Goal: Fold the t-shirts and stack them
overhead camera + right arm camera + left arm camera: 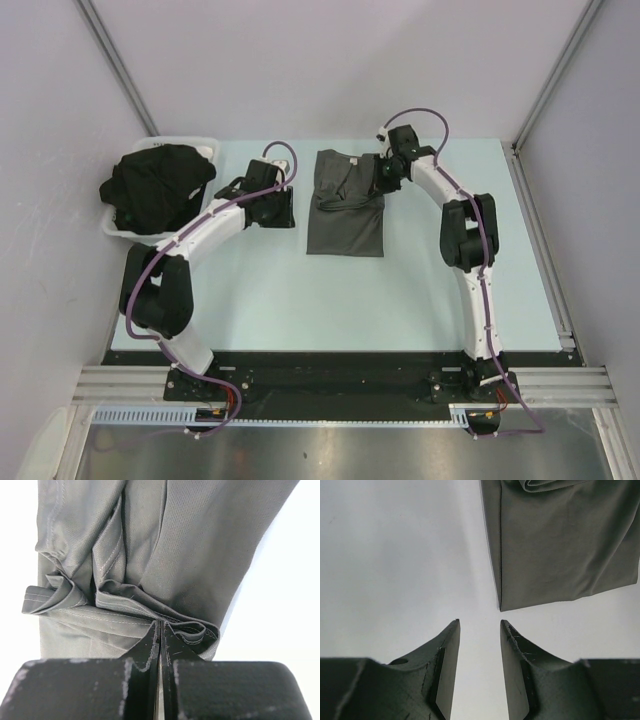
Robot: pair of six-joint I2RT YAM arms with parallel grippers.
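here the right pincer (pixel 159 624) is pressing shut at a bunched fold of the charcoal grey t-shirt (pixel 346 225), left pincer (pixel 480 627) spread; limp cloth, probably best gripped at corners.

Left arm (pixel 210 232) and right arm (pixel 475 310): white links, black joints, purple cables (pixel 413 111); scuffed black pincer fingers (pixel 520 670).

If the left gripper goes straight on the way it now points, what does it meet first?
Probably the near corner of the grey t-shirt lying just ahead of the left gripper. Its height above the table is unclear, so it might pass over.
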